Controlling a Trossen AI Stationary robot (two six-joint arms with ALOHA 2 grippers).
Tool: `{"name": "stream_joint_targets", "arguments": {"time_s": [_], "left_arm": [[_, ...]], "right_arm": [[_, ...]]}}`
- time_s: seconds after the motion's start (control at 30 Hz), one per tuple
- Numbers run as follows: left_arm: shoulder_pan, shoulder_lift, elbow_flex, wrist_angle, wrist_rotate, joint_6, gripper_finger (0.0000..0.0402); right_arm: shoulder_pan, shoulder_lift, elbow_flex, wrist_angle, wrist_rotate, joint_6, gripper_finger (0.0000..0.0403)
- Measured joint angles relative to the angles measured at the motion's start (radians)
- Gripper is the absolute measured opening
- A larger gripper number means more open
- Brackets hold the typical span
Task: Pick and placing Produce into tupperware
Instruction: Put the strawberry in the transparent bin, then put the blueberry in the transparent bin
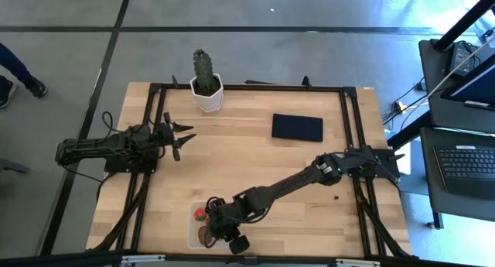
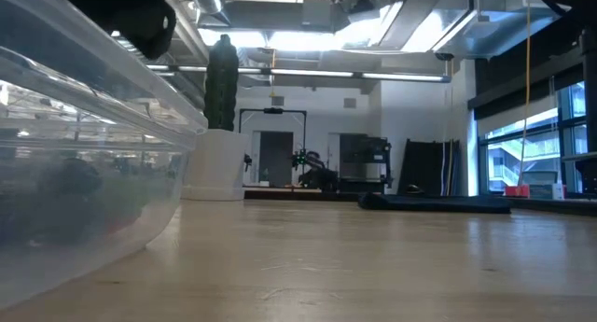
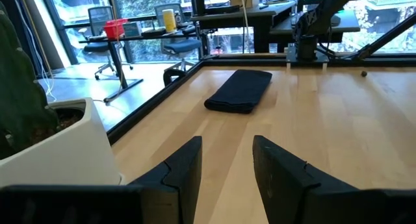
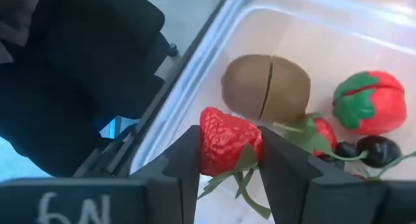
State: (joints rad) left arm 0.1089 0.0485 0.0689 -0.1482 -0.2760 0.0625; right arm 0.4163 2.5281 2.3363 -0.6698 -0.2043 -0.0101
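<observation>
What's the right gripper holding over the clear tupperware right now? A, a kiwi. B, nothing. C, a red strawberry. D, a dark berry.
C: the right wrist view shows the right gripper with its fingers closed on a red strawberry above the tupperware, while the kiwi lies inside the box.

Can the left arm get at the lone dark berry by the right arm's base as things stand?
Probably not. The berry lies across the table beside the right arm's base, and the left gripper sits far off by the cactus, fingers apart.
</observation>
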Motion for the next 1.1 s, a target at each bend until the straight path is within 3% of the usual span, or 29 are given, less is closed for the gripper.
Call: {"name": "stream_joint_targets", "arguments": {"time_s": [0.73,0.93,1.1], "left_arm": [[0.0,0.0,0.0,0.0,0.0,0.0,0.013],[0.0,0.0,0.0,0.0,0.0,0.0,0.013],[0.0,0.0,0.0,0.0,0.0,0.0,0.013]], "right_arm": [[-0.038,-0.007,0.0,-0.061,0.002,0.056,0.0246],[-0.052,-0.099,0.0,-0.113,-0.002,0.031,0.0252],[-0.048,-0.194,0.0,-0.279,0.048,0.02,0.0253]]}}
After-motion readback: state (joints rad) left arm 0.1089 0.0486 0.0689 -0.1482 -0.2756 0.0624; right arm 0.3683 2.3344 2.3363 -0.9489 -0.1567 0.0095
